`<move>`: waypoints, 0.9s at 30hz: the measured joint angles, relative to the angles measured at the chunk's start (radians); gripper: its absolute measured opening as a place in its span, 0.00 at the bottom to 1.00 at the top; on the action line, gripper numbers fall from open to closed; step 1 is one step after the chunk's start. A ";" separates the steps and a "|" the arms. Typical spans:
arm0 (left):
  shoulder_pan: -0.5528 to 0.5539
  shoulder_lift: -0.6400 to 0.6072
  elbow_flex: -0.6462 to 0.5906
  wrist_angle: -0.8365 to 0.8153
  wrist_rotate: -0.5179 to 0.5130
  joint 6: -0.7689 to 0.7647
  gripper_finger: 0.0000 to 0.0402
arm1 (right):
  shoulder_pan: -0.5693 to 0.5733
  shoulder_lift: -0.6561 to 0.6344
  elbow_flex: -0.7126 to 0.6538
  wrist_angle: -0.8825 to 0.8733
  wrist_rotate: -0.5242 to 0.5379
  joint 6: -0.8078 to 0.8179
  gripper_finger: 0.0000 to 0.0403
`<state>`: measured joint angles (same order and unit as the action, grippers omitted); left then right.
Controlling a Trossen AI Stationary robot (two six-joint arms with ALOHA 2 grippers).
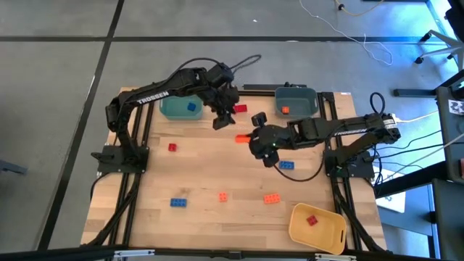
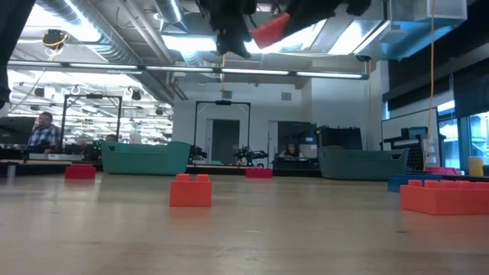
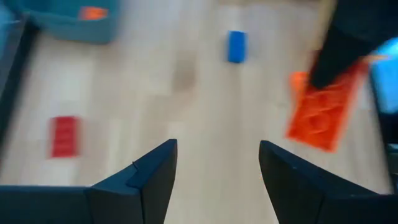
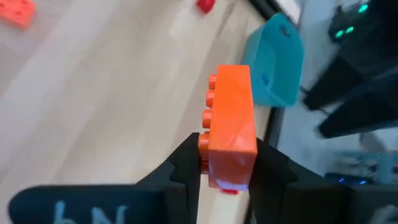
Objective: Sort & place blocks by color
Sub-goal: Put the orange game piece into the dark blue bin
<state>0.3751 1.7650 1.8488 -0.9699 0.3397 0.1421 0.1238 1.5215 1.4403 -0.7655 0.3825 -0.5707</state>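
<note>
Right gripper (image 4: 227,171) pinches an orange block (image 4: 231,127) above our worktop (image 1: 217,217) — we judge it could slip, gripped only at one end — left gripper (image 3: 217,177) spread, empty.

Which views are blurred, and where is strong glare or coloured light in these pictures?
Left wrist view: everything is smeared, the open left hand too. Right wrist view: the orange block in the right hand is sharp, the teal bin soft. Low view: bright ceiling lights glare. High view: blue light at the upper right corner.
</note>
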 joint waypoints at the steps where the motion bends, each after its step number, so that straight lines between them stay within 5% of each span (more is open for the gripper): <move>1: 0.004 0.000 0.000 0.000 -0.033 0.000 0.54 | -0.001 0.000 0.000 -0.013 0.001 0.025 0.23; 9: 0.028 0.000 0.000 -0.003 -0.100 0.001 0.54 | -0.042 0.000 0.000 -0.179 0.043 0.342 0.23; 18: 0.016 0.000 0.000 -0.006 -0.095 0.001 0.54 | -0.215 0.000 0.000 -0.365 0.049 0.598 0.23; 27: -0.018 0.000 0.000 -0.011 -0.221 0.026 0.54 | -0.461 0.000 0.000 -0.404 -0.148 0.644 0.23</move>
<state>0.3568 1.7649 1.8488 -0.9806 0.1184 0.1680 -0.3372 1.5211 1.4403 -1.1697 0.2344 0.0728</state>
